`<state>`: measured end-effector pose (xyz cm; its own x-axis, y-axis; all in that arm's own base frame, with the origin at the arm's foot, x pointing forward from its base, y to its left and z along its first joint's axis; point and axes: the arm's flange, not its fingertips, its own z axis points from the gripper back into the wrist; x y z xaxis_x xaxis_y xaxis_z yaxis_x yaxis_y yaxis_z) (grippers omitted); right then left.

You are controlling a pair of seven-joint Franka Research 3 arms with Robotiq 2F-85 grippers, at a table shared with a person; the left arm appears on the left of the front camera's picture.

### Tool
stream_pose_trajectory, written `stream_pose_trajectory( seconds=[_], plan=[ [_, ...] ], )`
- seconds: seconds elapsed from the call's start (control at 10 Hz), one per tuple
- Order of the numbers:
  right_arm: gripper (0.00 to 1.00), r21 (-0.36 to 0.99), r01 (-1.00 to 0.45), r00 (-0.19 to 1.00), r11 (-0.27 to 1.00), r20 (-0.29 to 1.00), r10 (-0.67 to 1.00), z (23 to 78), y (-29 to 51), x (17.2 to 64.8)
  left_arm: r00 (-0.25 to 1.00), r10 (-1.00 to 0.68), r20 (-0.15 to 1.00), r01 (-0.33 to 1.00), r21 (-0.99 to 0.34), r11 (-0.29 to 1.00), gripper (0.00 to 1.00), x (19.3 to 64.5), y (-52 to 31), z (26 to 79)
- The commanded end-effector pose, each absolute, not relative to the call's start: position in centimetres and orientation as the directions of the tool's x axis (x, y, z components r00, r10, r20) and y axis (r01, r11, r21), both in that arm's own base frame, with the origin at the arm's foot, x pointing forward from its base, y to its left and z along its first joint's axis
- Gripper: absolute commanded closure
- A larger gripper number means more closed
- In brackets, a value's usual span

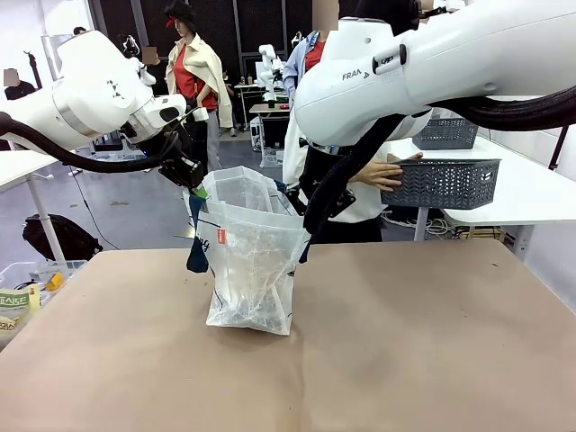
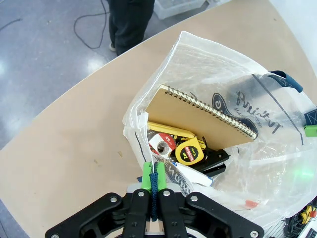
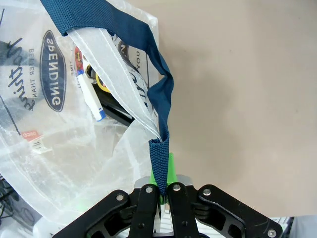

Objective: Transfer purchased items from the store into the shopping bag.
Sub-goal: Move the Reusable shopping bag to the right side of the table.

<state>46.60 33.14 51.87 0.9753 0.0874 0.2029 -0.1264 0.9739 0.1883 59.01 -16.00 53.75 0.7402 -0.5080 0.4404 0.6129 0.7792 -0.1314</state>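
Holding the shopping bag [image 1: 247, 261] open, I pinch one navy handle [image 2: 156, 184] in my left gripper [image 2: 153, 171] and the other in my right gripper [image 3: 161, 171]. The bag sits just below and between them. I think pulling both sides evenly makes the mouth wide.

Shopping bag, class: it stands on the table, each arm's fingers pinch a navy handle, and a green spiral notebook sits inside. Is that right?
Not quite. The spiral notebook inside the shopping bag is tan, not green, as the left wrist view shows. The rest holds: the left fingers and right fingers each pinch a navy handle.
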Motion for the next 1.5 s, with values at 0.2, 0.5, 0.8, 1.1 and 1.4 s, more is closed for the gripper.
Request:
stream_pose_trajectory(
  seconds=[0.2,0.5,0.8,1.1,1.4],
  plan=[
    [1.00,0.187,-0.126,0.975,0.974,0.202,0.088,51.83,33.11,46.57,0.740,-0.510,0.439,0.612,-0.127,0.780,1.00,59.04,-15.92,53.73],
    [1.00,0.187,-0.126,0.975,0.974,0.202,0.088,51.83,33.11,46.57,0.740,-0.510,0.439,0.612,-0.127,0.780,1.00,59.04,-15.92,53.73],
    [1.00,0.187,-0.126,0.975,0.974,0.202,0.088,51.83,33.11,46.57,0.740,-0.510,0.439,0.612,-0.127,0.780,1.00,59.04,-15.92,53.73],
    [1.00,0.187,-0.126,0.975,0.974,0.202,0.088,51.83,33.11,46.57,0.740,-0.510,0.439,0.612,-0.127,0.780,1.00,59.04,-15.92,53.73],
    [1.00,0.187,-0.126,0.975,0.974,0.202,0.088,51.83,33.11,46.57,0.740,-0.510,0.439,0.612,-0.127,0.780,1.00,59.04,-15.92,53.73]
  ],
)
